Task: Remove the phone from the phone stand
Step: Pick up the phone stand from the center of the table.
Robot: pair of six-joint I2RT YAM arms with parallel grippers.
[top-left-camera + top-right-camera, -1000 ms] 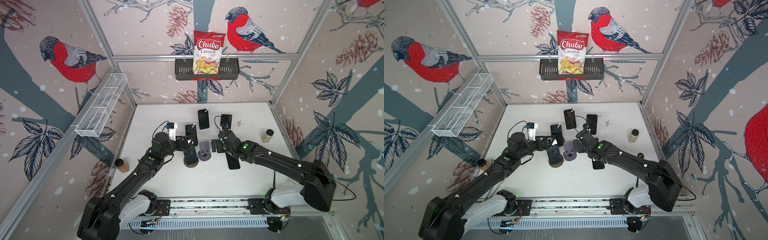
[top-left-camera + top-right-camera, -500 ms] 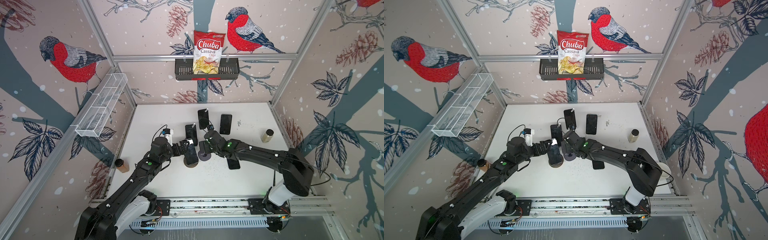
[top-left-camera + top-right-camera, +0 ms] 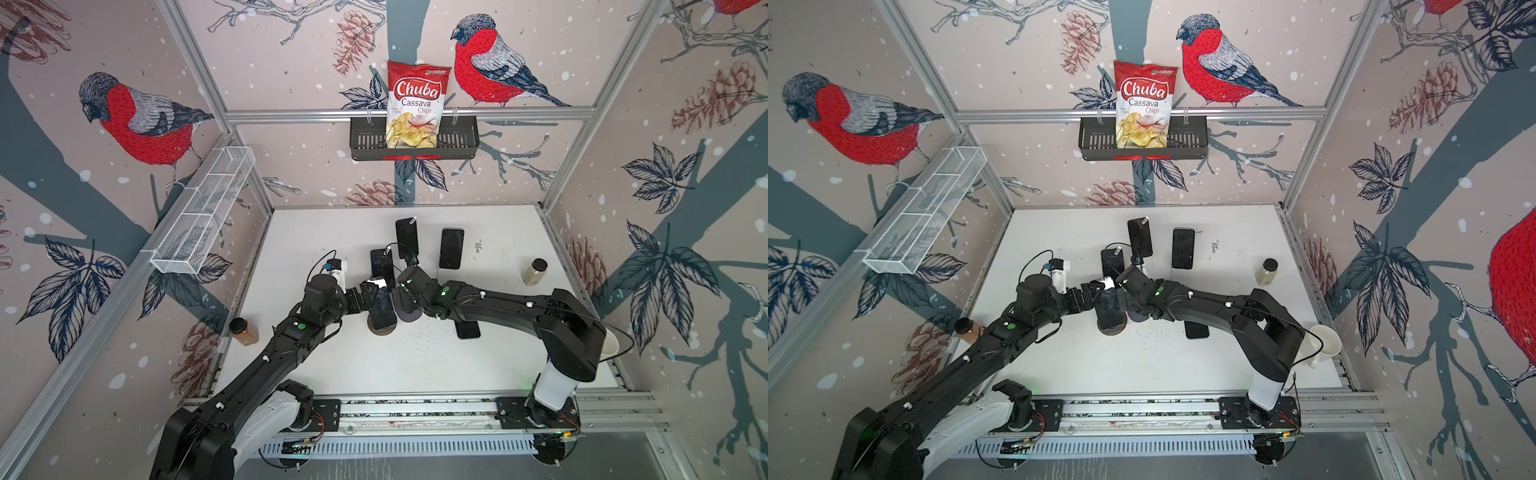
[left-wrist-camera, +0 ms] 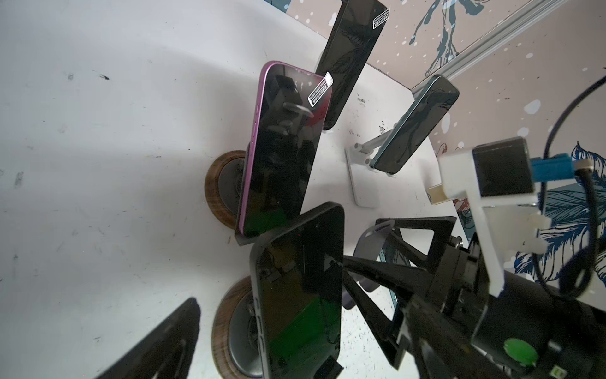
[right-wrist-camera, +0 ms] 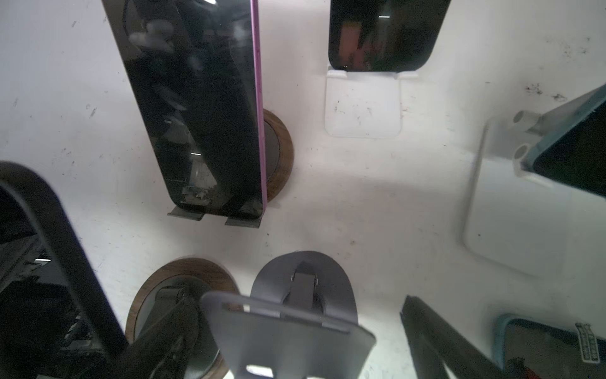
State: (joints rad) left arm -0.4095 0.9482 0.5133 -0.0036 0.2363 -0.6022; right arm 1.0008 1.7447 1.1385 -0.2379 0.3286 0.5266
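Left pincer [image 3: 368, 297], jaws apart, faces the phone [image 3: 383, 311] leaning on the wooden stand [image 3: 380, 331] for gripping; right pincer [image 3: 400, 293], likewise apart, hovers beside that stand.

The white table [image 3: 415, 365] carries phone stands, a wood-based stand [image 3: 380, 330] just beside a grey stand [image 3: 409, 316]; a loose phone [image 3: 467, 329] lies flat; a pale jar [image 3: 534, 272] and a brown jar [image 3: 243, 331] stand well apart.

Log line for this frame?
left gripper: open, at black phone | right gripper: open, at grey stand | black phone: on wood-base stand
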